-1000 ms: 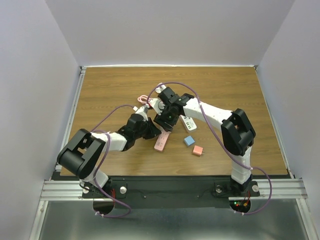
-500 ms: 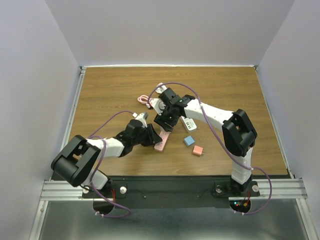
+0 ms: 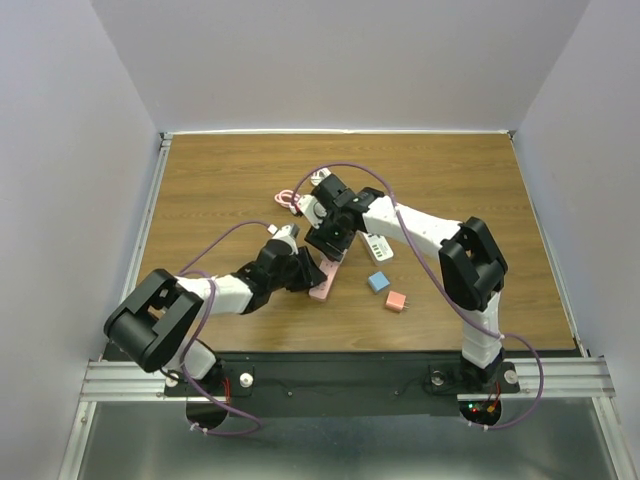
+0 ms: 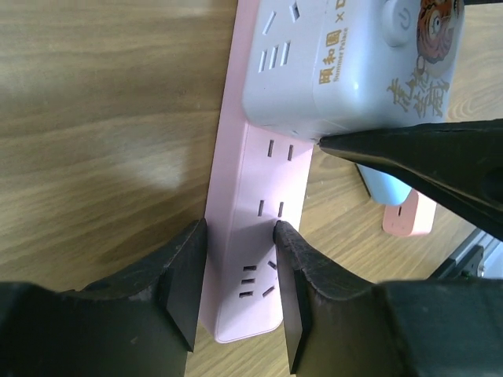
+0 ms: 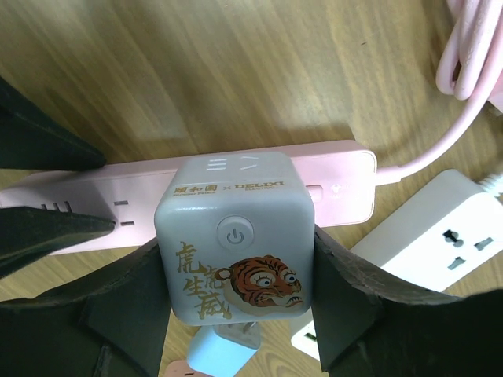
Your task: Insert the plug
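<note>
A pink power strip [image 3: 321, 283] lies on the wooden table. My left gripper [image 3: 303, 272] is shut on its near end; in the left wrist view my fingers [image 4: 185, 271] press both long sides of the strip [image 4: 259, 228]. My right gripper [image 3: 331, 240] is shut on a white cube plug adapter [image 5: 236, 236] with a tiger print. It holds the adapter against the strip's top face [image 5: 342, 179] near the cable end. The adapter [image 4: 354, 63] covers its own prongs, so I cannot tell how deep they sit.
A white power strip [image 3: 377, 246] lies just right of the pink one, also in the right wrist view [image 5: 428, 236]. A blue cube [image 3: 378, 282] and a pink cube [image 3: 396, 301] sit to the front right. The pink cable [image 3: 288, 200] coils behind.
My left gripper has drawn back toward the near end of the pink strip and closed on it. My right gripper with the adapter has barely shifted.
</note>
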Robot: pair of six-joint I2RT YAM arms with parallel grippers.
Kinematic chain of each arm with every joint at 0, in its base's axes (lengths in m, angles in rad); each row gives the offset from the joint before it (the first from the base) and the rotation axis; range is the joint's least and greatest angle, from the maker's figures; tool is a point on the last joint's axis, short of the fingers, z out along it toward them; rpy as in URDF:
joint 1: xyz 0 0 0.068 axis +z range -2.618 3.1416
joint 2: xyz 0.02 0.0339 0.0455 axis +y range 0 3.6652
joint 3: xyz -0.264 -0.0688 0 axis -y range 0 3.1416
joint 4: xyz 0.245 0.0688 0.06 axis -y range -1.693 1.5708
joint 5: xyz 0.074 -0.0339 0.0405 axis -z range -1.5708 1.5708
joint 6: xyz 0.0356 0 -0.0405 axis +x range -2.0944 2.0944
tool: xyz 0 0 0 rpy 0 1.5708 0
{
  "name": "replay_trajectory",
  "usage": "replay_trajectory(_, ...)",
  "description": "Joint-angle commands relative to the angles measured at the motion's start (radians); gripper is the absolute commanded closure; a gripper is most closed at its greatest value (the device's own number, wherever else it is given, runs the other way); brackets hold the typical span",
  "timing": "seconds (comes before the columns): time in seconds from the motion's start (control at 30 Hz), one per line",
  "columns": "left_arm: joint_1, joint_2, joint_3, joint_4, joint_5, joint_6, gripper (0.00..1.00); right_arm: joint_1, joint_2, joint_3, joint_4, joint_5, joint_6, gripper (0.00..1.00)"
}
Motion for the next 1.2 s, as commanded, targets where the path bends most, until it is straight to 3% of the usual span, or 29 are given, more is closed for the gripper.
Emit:
replay_trajectory(0.0, -0.061, 0.055, 0.049, -0.022, 0.076, -0.026, 0.53, -0.022, 0.123, 0.033, 0.251, 0.124, 0.097, 0.95)
replay_trajectory(0.37, -0.059, 0.096, 0.146, -0.065, -0.006, 0.002, 0.53, -0.08, 0.088, -0.007, 0.353, 0.158, 0.118, 0.92)
replay_trajectory(0.67, -0.058, 0.128, 0.175, -0.075, -0.018, 0.003, 0.53, -0.083, -0.073, -0.153, 0.376, 0.092, 0.152, 0.53)
replay_trajectory(0.83, -0.059, 0.111, 0.191, -0.081, -0.041, 0.002, 0.53, -0.083, -0.197, -0.2, 0.396, 0.094, 0.178, 0.43)
replay_trajectory(1.0, -0.058, 0.073, 0.225, -0.124, -0.073, 0.025, 0.52, -0.082, -0.298, -0.229, 0.396, 0.111, 0.195, 0.28)
replay_trajectory(1.07, -0.059, 0.064, 0.248, -0.151, -0.092, 0.045, 0.49, -0.083, -0.33, -0.243, 0.397, 0.095, 0.199, 0.18)
replay_trajectory(1.17, -0.058, 0.042, 0.277, -0.179, -0.105, 0.069, 0.44, -0.083, -0.383, -0.289, 0.399, 0.091, 0.21, 0.13)
